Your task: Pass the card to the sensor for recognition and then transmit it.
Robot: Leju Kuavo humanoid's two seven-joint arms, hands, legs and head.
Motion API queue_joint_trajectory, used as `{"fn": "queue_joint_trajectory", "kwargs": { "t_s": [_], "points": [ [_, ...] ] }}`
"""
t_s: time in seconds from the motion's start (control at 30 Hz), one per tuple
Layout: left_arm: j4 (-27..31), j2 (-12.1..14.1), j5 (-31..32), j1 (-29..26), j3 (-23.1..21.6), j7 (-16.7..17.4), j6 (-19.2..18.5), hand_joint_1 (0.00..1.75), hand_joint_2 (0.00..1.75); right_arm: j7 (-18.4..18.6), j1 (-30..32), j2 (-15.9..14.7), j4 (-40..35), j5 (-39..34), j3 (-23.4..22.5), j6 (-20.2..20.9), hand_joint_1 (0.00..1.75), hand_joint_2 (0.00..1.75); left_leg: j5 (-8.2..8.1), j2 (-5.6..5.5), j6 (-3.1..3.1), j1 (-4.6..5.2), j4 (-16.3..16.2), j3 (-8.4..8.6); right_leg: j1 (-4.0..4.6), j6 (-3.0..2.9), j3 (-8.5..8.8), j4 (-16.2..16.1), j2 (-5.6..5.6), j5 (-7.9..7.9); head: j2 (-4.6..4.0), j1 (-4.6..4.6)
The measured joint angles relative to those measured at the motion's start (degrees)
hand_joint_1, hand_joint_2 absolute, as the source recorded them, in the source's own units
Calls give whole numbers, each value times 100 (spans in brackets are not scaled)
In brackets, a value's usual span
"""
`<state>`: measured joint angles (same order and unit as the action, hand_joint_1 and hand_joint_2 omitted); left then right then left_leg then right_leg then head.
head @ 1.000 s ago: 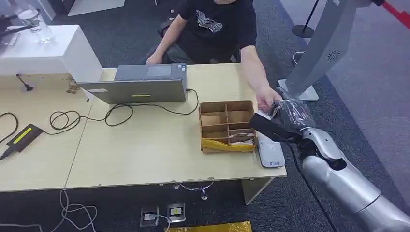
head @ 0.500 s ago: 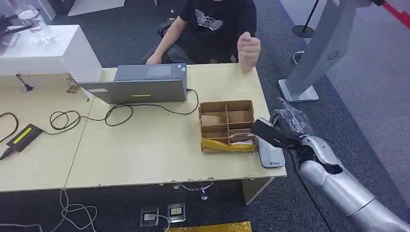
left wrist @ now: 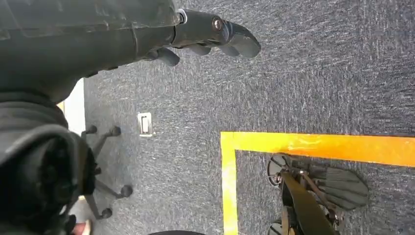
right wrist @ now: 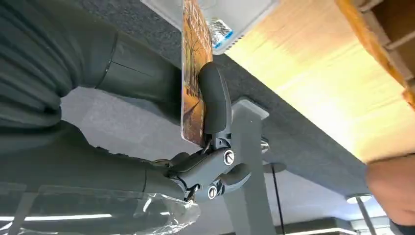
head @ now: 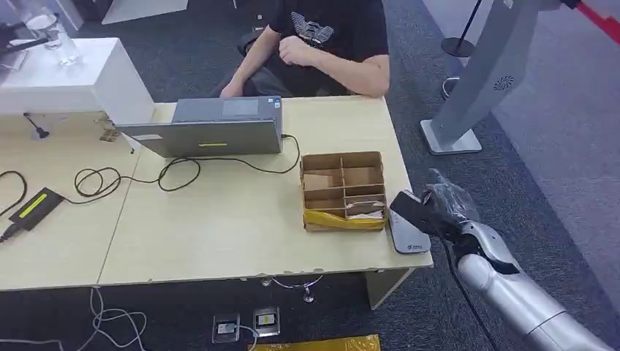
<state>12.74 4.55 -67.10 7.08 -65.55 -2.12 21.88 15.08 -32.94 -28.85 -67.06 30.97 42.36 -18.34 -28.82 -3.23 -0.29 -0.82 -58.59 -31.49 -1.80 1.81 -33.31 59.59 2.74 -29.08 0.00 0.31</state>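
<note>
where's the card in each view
Head view: the card is in the right hand, mostly hidden behind the dark wrist camera, over the sensor at the table's right edge.
Left wrist view: not in it.
Right wrist view: the card stands edge-on, pinched by the thumb.
Shared landmark: the grey sensor on the table.

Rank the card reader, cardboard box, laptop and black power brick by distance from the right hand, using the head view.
From the right hand, holding the card:
1. Card reader, at the desk's near right corner, just beside the hand.
2. Cardboard box, next to the reader.
3. Laptop, at the desk's far edge.
4. Power brick, far left.
</note>
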Motion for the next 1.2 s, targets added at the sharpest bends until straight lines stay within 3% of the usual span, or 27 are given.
{"fn": "queue_joint_trajectory", "kwargs": {
  "t_s": [1.2],
  "points": [
    [0, 2, 177, 20, -90, 0, -17, 0, 0, 155, 127, 74, 245, 240, 24, 52, 175, 175, -1, 9, 0, 0, 0, 5, 0, 0, 0, 0, 11, 1, 0, 0]
  ]
}}
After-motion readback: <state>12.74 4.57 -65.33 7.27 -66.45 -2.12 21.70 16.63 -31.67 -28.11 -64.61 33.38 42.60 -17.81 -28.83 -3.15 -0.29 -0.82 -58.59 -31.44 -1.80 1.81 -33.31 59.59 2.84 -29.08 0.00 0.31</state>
